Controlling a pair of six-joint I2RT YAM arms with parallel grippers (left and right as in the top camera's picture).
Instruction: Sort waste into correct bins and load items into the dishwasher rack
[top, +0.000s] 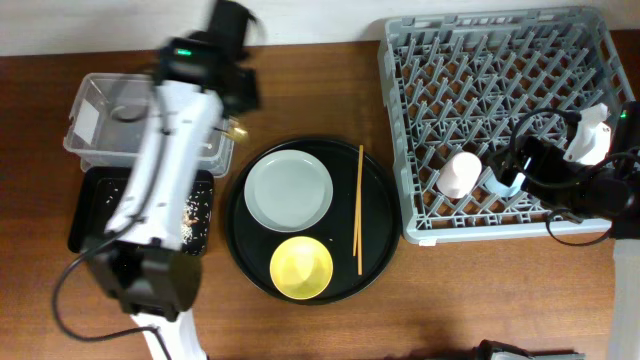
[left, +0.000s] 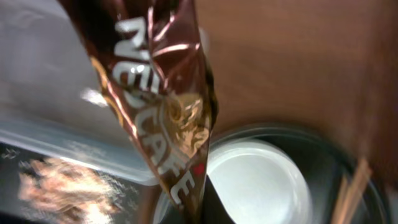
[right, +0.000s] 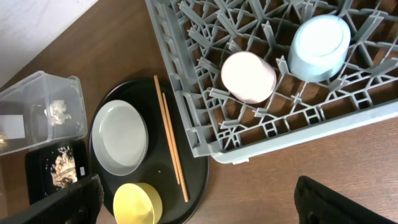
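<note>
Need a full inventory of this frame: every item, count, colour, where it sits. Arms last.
grey plastic dishwasher rack: 1, grey, table right
pinkish-white cup: 1, in rack
light blue cup: 1, in rack, beside pink cup
round black tray: 1, table centre
grey-green round plate: 1, on round tray
yellow bowl: 1, on round tray
wooden chopsticks: 2, tan, on round tray
clear plastic tub: 1, table left
crumpled white paper: 1, in tub
black rectangular tray: 1, beside tub
flaky food scraps: scatter, tan, in rectangular tray
shiny brown wrapper: 1, in left gripper
left gripper: shut on wrapper
right gripper: open
</note>
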